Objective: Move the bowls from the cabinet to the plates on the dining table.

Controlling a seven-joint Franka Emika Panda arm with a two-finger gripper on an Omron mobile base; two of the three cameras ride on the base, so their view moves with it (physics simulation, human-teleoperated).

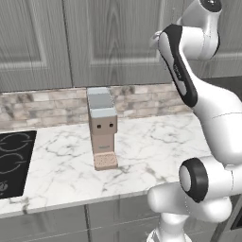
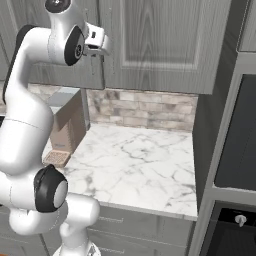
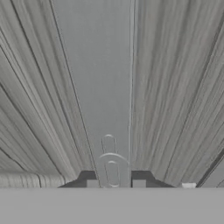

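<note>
Fingers (image 3: 92, 184) of my end effector (image 3: 115, 183) sit nearly together around the cabinet's (image 1: 94, 42) slim bar handle (image 3: 113, 131), which my hand view shows running up between them. My base views add the marble surface (image 1: 156, 146) below, with a coffee machine (image 1: 102, 127); the left one also catches a black hob (image 1: 12, 160).

counter: white marble with grey veins (image 1: 151, 142), running left to right
backsplash: mottled stone tiles (image 1: 47, 106) along the far wall
hob: black (image 1: 12, 160), set in the counter's left end
coffee machine: tan and grey (image 1: 102, 127), mid-counter
oven: dark built-in (image 2: 237, 145), right
</note>
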